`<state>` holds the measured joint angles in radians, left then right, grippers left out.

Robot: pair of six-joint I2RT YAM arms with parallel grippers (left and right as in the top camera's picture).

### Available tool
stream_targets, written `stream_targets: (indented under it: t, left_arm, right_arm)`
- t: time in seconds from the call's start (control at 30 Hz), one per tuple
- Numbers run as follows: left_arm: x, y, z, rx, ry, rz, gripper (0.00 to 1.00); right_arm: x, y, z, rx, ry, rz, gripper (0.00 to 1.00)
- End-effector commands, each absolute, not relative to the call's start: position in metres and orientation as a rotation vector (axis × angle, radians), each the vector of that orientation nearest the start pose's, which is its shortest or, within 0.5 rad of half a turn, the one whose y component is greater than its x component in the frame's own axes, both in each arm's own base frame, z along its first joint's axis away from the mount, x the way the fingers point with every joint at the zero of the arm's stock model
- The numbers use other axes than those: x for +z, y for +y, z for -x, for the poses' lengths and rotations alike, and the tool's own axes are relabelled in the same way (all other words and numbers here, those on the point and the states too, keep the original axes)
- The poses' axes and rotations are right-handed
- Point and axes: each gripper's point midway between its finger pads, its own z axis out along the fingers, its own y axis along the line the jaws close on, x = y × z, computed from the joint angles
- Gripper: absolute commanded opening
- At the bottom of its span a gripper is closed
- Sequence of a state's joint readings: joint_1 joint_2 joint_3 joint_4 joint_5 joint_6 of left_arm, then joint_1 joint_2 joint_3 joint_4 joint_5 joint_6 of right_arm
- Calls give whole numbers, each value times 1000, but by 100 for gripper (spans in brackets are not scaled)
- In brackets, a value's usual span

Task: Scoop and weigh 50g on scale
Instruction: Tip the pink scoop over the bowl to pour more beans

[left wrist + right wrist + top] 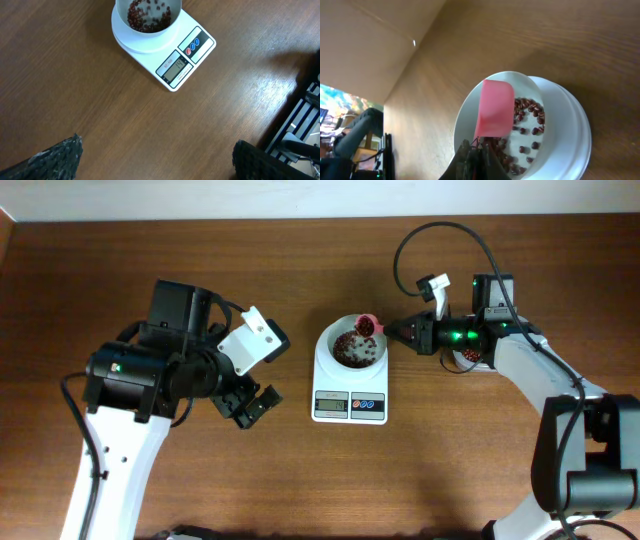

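Note:
The white scale stands mid-table, its round bowl holding a thin heap of dark red-brown beans. My right gripper is shut on the handle of a pink scoop, which hangs over the bowl's right rim with beans in it. In the right wrist view the scoop tilts over the bowl above the beans, gripper shut. My left gripper stands open and empty left of the scale. In the left wrist view the scale lies ahead of the fingertips.
A clear tub with more beans sits to the right of the scale, mostly hidden under my right arm. Bare wooden tabletop lies between my left gripper and the scale. A black frame shows at the table's edge.

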<state>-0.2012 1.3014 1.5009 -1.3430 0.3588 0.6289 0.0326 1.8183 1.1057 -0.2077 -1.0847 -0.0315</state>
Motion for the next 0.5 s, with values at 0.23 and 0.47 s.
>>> stream_targets:
  t: [0.23,0.47]
  left_arm:
    - [271,-112,-259,-318,2328,-1159,99]
    - [271,-112,-259,-318,2328,-1160,99]
  right_arm:
    - [143,167,-398,1275,2115,582,4]
    - [143,167,-398,1298,2134,540,4]
